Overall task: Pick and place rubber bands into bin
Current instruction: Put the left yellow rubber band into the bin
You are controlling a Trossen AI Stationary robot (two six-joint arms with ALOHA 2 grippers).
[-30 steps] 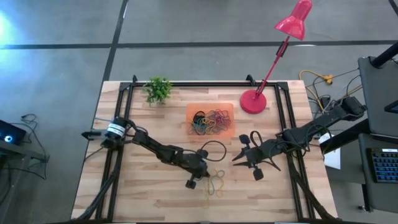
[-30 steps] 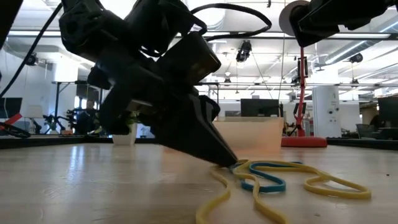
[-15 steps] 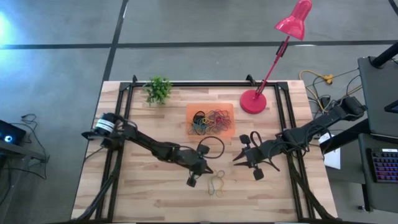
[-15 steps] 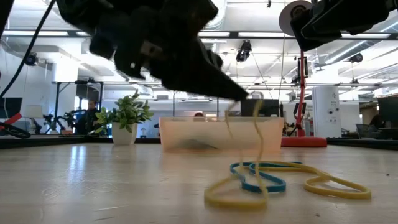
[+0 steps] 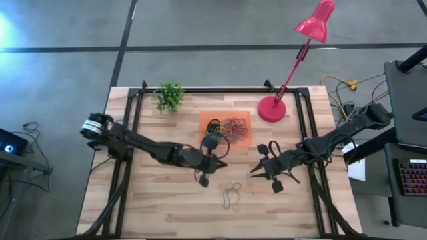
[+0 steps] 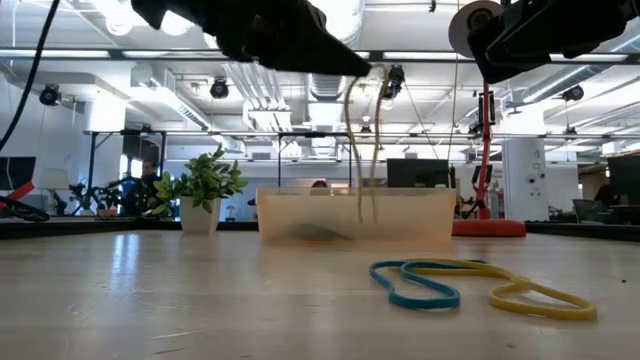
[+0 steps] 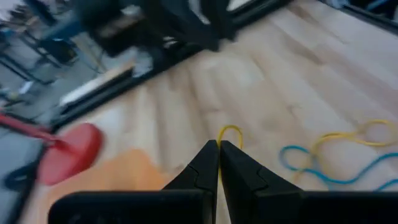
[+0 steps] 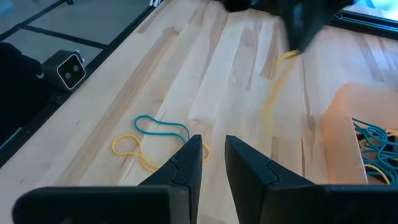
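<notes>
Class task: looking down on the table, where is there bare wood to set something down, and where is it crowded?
Bare: the near-left stretch beside the loose rubber bands, and between plant and bin. Crowded: mid-table, around the left gripper and right gripper.

The table is pale blond wood in long planks, with a black frame running around it. The bin is translucent orange, and the bands heaped in it show red, teal, black and yellow (all tangled, so single colours are hard to sort). A pale yellow band hangs from the black left gripper. On the wood lie a blue band and a yellow band, overlapping. The right gripper is black as well. The lamp is bright pinkish red from shade to round base. The small plant is green, in a white pot. The floor is grey with dark lines.
</notes>
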